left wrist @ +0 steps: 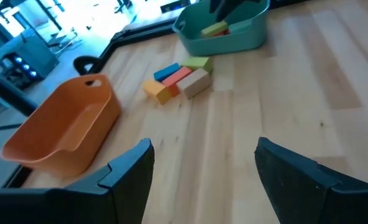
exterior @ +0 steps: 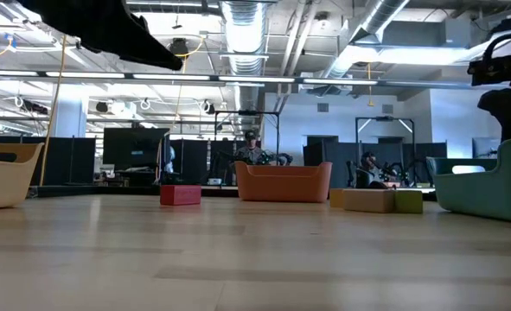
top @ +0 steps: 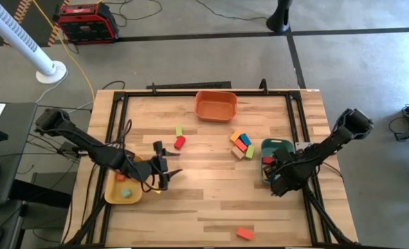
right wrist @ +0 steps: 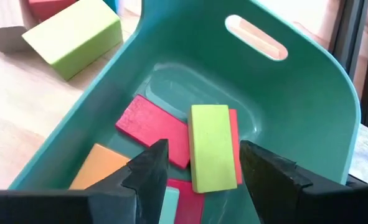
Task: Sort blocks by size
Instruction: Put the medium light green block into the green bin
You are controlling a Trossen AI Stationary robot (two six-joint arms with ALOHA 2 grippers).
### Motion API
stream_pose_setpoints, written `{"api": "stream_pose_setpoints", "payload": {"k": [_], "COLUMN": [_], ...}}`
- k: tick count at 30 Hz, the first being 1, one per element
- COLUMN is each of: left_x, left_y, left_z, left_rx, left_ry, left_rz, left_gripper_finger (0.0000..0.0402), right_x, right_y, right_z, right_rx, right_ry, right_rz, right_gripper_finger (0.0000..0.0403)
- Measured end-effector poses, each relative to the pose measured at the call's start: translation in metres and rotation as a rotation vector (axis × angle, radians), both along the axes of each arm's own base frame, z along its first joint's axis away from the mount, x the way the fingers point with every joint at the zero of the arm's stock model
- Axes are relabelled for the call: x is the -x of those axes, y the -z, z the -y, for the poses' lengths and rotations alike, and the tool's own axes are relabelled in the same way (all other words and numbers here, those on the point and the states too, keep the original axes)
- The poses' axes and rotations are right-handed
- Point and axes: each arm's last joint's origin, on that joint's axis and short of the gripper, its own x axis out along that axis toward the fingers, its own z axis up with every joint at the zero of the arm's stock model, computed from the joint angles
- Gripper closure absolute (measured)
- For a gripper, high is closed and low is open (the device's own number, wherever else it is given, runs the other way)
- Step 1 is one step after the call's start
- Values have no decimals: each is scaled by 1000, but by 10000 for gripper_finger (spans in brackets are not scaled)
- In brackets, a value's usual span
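Fingers of the right gripper stand spread above the teal plastic tray, over a flat yellow-green wooden block lying on red blocks. Left gripper, spread and empty, hovers beside the yellow tray; beyond, a loose cluster of blocks.

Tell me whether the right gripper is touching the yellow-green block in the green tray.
Apart. The right wrist view shows the right gripper open, its fingers flanking the yellow-green block lying in the green tray, tray floor visible between.
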Motion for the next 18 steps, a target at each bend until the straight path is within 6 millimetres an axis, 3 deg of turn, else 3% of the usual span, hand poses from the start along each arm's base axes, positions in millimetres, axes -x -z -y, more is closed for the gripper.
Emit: {"api": "stream_pose_setpoints", "payload": {"k": [9, 18], "left_x": [-3, -5], "left_y": [13, 22], "left_z": [-36, -76], "left_rx": [37, 171], "left_ry": [-192, -312], "left_rz": [-115, -205], "left_gripper_finger": [134, 134], "right_x": [-8, -38], "right_y": [-11, -36], "right_z": [-3, -6], "right_rx": [36, 146], "right_ry": [-48, -234], "right_rz": [59, 199], "right_gripper_finger": [177, 178]}}
